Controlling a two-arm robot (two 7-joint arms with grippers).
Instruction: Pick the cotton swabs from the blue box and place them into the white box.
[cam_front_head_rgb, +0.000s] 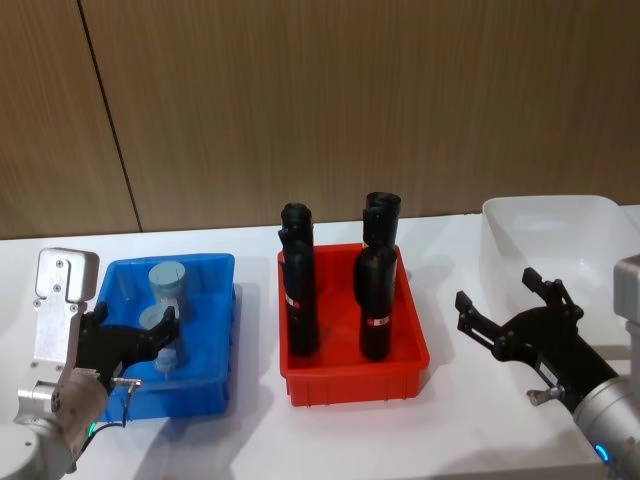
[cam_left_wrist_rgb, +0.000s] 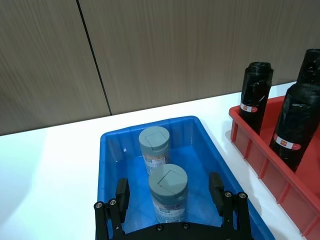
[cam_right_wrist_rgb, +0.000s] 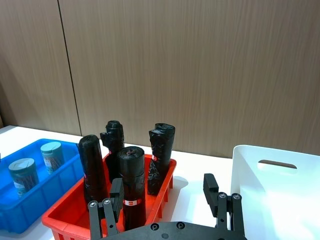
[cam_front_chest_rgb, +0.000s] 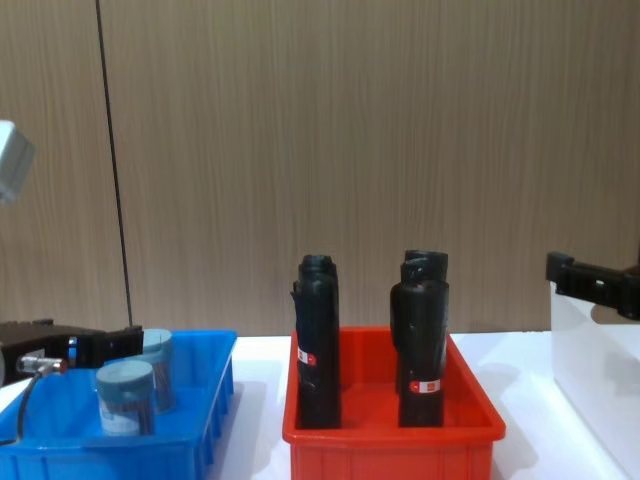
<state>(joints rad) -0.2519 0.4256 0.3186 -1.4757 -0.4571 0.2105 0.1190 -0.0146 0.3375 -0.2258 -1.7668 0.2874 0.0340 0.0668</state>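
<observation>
Head view has the blue box (cam_front_head_rgb: 200, 262) sitting around 8 o'clock on the white tabletop (cam_front_head_rgb: 255, 440). The red bin (cam_front_head_rgb: 352, 386) is dead centre toward 6 o'clock and the white box (cam_front_head_rgb: 545, 204) is off at 3 o'clock.

Two jars of cotton swabs (cam_left_wrist_rgb: 154, 146) stand upright inside the blue box with their pale lids on. One is at 12 o'clock of the other, and I honestly can't tell if they touch.

The left hand (cam_front_head_rgb: 160, 335) is over the blue box, coming in from the 7 o'clock side. Its fingers (cam_left_wrist_rgb: 216, 186) are spread wide with the nearer jar (cam_left_wrist_rgb: 168, 192) sitting between them. In the left wrist view there's a gap on each side of that jar, so it's got hold of nothing.

The right hand (cam_front_head_rgb: 495, 290) hangs at roughly 4 o'clock on the tabletop. It's between the red bin and the white box, just beside the white box's wall, and it's also wide open and holding nothing.

Four black tubes (cam_front_head_rgb: 300, 300) with red-and-white labels stand upright in the red bin, two on its 9 o'clock side and two on its 3 o'clock side.

Right wrist view shows the oval handle cutout near the white box's rim.
</observation>
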